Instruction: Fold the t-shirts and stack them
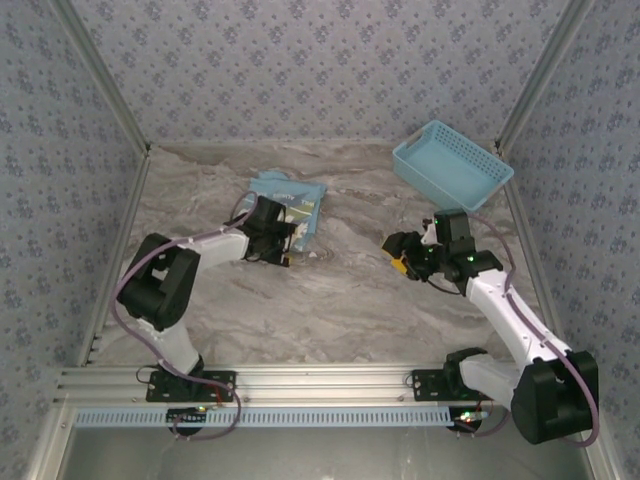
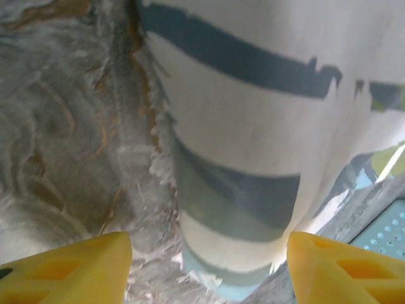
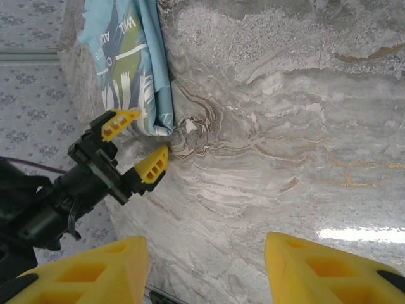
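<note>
right wrist: left gripper [image 3: 139, 144] open by t-shirt [image 3: 123, 57]

The right gripper [image 3: 205, 266] hangs spread over the marble table [image 3: 285, 126]; the left gripper [image 3: 140, 144] gapes at the folded t-shirt [image 3: 126, 57] corner

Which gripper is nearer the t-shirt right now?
Left. The left gripper sits at the t-shirt's near edge, jaws open; the right gripper hangs off to its right over the table.

basket [image 1: 452, 165] in the table's [image 1: 330, 300] far right corner
light-blue plastic lattice, on grey marbled surface, close to patterned walls [image 1: 320, 60]
</note>
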Controlling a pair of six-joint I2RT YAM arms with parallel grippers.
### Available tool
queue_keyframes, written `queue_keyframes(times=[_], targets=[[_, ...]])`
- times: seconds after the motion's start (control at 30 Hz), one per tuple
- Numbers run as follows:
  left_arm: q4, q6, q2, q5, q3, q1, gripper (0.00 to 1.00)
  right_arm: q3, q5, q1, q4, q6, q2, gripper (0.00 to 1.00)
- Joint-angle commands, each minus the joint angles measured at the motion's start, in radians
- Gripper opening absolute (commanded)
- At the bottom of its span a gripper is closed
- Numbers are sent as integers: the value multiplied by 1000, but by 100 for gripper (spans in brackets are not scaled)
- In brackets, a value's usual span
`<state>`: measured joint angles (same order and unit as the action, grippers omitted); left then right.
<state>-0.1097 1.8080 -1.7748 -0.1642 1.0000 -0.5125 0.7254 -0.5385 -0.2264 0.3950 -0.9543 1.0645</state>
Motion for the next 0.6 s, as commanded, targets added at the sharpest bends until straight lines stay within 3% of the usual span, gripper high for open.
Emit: queue_keyframes(times=[0.0, 0.07, 0.13, 0.37, 0.57], targets=[[33, 25, -55, -13, 53, -3, 54, -16, 8, 7, 42, -3, -30, 54], [74, 42, -90, -10, 64, -4, 39, -21, 6, 10, 41, -2, -33, 54], [98, 56, -112, 10, 78, -3, 30, -23, 5, 12, 42, -2, -35, 54], [101, 61, -150, 54, 133, 42, 18, -25, 5, 15, 33, -8, -32, 54], [75, -1, -149, 65, 136, 180, 16, -18, 3, 16, 35, -9, -29, 54]])
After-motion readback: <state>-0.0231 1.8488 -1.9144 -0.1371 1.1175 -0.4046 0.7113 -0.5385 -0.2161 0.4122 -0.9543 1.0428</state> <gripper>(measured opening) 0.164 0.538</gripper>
